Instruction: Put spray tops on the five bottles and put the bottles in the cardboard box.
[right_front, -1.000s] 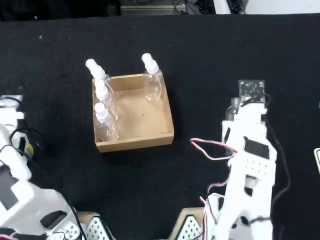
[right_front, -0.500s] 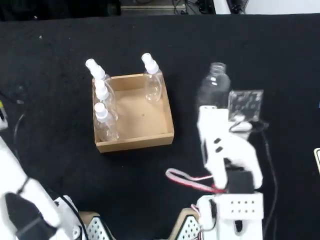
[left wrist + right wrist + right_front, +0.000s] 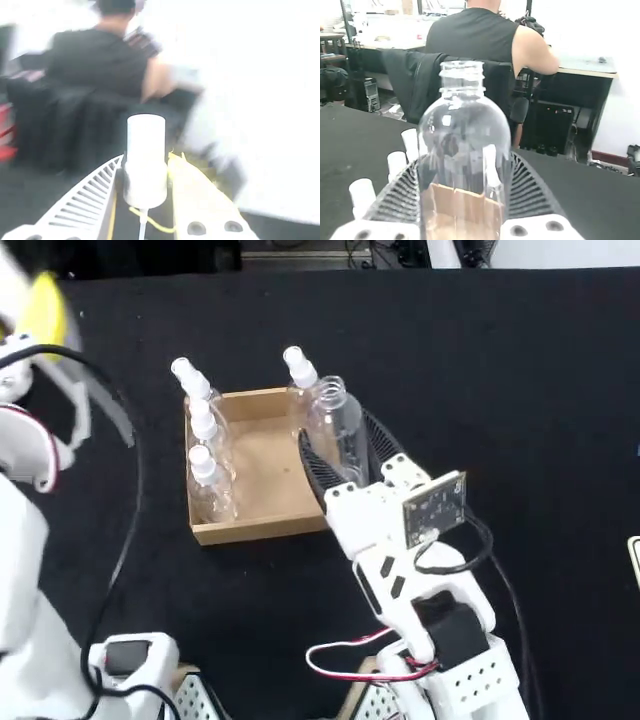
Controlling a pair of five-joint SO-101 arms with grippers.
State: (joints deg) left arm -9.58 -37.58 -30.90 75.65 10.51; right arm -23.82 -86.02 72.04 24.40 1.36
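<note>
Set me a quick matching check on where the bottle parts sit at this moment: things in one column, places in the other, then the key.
1. clear uncapped plastic bottle
2. white spray top
3. brown cardboard box
4. capped clear bottles

A. in the left gripper
B. on the black table
C. standing in the box
D. held by the right gripper

Pairs: 1-D, 2-A, 3-B, 4-C.

We can read no text, number or sign anywhere. The clear bottle (image 3: 338,435) and the white spray top (image 3: 145,160) carry no legible label. The cardboard box (image 3: 265,528) beside the bottle has plain sides. Any print on the small circuit board (image 3: 432,508) near the bottle is too small to tell.
</note>
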